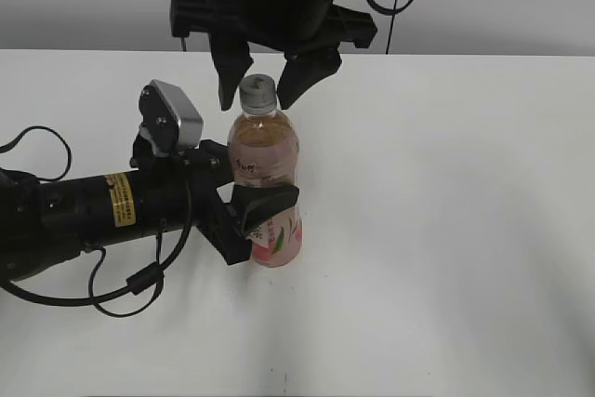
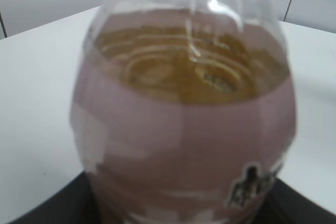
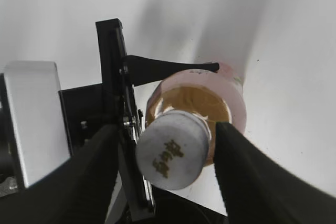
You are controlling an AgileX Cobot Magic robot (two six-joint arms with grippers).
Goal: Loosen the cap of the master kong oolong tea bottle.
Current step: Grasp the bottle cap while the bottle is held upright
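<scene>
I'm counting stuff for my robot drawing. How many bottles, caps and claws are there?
Bottles: 1, the tea bottle
Caps: 1, the white cap
Claws: 2, the left claw and the right claw
Total: 4

Left gripper [image 1: 265, 216] blocks the bottle [image 1: 265, 151] body; cap [image 1: 257, 92] sides partly free.

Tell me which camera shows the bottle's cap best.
The right wrist view: the cap fills the centre, printed top visible, between the right hand's fingers. The exterior view shows it small, side-on. The left wrist view shows only the bottle body.
</scene>
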